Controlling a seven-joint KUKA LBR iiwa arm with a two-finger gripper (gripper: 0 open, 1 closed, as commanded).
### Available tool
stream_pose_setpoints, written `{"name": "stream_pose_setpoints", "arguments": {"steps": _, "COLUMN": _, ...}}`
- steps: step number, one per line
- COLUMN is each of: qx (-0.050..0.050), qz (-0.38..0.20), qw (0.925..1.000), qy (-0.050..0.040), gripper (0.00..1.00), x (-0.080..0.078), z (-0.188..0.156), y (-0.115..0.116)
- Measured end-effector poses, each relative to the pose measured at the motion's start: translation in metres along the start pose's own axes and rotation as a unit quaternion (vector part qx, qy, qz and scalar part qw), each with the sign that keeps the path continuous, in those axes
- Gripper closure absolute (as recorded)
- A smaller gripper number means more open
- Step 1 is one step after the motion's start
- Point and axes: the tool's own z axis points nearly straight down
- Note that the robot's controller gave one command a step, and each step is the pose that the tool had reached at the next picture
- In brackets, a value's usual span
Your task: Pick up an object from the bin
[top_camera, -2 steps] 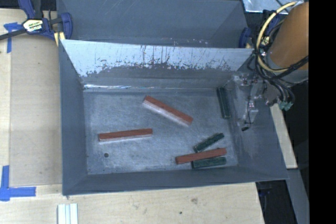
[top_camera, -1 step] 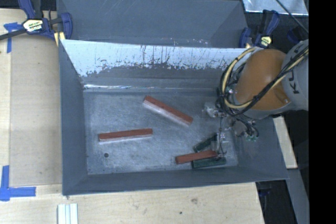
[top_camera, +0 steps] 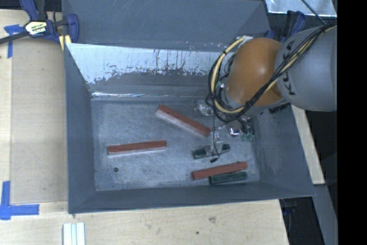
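My gripper (top_camera: 216, 149) hangs low over the right part of the bin floor, under the arm's orange cover. A small dark flat piece (top_camera: 201, 152) lies right at its tip, on its left side. Just below the gripper, a reddish-brown bar (top_camera: 219, 170) lies near the front wall, with a dark green bar (top_camera: 228, 178) alongside it. A longer reddish-brown bar (top_camera: 182, 120) lies tilted up and to the left of the gripper.
Another reddish-brown bar (top_camera: 136, 148) lies flat on the left half of the floor, with a small dark speck (top_camera: 116, 169) below it. The arm and its cables cover the bin's right back corner.
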Motion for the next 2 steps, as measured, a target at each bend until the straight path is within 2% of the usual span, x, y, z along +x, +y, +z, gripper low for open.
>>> {"name": "stream_pose_setpoints", "arguments": {"steps": 1, "qx": 0.001, "qz": 0.001, "qw": 1.0, "qy": 0.0043, "gripper": 1.0, "x": 0.002, "z": -0.002, "y": -0.003}}
{"name": "stream_pose_setpoints", "arguments": {"steps": 2, "qx": 0.002, "qz": -0.108, "qw": 0.9942, "qy": -0.0038, "gripper": 1.0, "x": -0.051, "z": -0.154, "y": -0.006}}
